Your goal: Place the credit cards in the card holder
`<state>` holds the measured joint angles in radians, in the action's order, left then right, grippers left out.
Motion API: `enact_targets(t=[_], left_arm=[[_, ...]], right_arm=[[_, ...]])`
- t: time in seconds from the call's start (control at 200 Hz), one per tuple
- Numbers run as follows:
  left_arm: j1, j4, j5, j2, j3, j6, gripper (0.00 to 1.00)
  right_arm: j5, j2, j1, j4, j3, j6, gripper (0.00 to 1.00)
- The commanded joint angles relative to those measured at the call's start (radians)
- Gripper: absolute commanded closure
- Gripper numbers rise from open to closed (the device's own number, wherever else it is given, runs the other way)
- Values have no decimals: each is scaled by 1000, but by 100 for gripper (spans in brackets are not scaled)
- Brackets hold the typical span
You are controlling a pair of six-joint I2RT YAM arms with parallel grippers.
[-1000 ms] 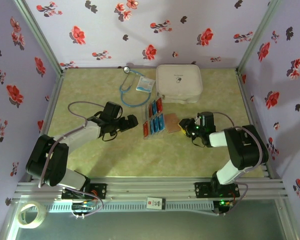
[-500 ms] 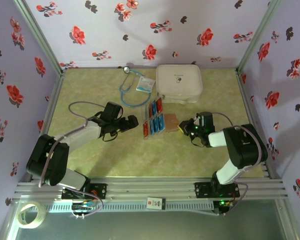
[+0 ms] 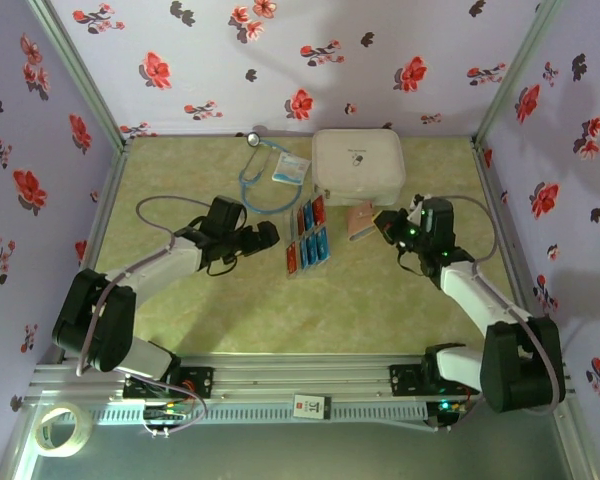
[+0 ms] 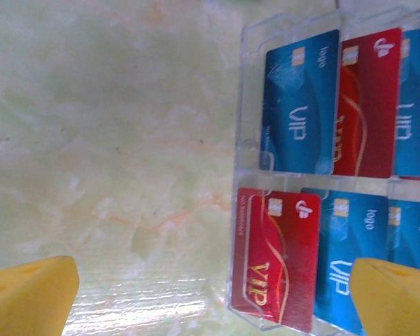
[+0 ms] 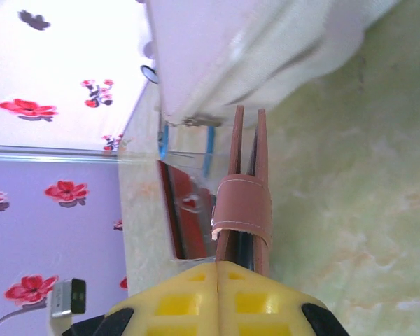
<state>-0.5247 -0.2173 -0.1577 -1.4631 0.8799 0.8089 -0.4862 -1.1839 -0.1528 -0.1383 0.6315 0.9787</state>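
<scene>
early in the task, by my reading; the right fingers (image 5: pixel 175 297) are pressed together on the card holder (image 5: pixel 243 203), pinching one end and holding it on edge, seemingly clear of the worktop (image 3: pixel 380 300), just in front of the white case (image 3: pixel 358 165); the left fingers (image 4: pixel 28 290) stand wide apart over a corner of the clear tray (image 4: pixel 241 150), gripping nothing; the credit cards (image 4: pixel 301 98), blue and red, lie in that tray; none is in the holder yet, so every insertion is left to do
</scene>
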Motion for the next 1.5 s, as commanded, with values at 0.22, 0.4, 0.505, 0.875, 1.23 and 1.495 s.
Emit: enact_targets(t=[0.22, 0.4, 0.505, 0.875, 1.23, 1.495], left_arm=[[43, 22, -26, 75, 74, 56, 0], [104, 138, -90, 144, 24, 143, 0], [148, 245, -134, 182, -30, 214, 0], [216, 533, -204, 230, -162, 389, 16], [219, 711, -222, 207, -226, 485, 35], [218, 760, -224, 201, -237, 506, 47]], right_arm=[[-37, 90, -68, 53, 138, 33, 100], [18, 46, -263, -7, 205, 56, 100], [48, -6, -367, -78, 238, 81, 100], [100, -192, -537, -340, 290, 216, 100], [116, -315, -577, -534, 299, 325, 100], [117, -379, -591, -604, 312, 366, 100]])
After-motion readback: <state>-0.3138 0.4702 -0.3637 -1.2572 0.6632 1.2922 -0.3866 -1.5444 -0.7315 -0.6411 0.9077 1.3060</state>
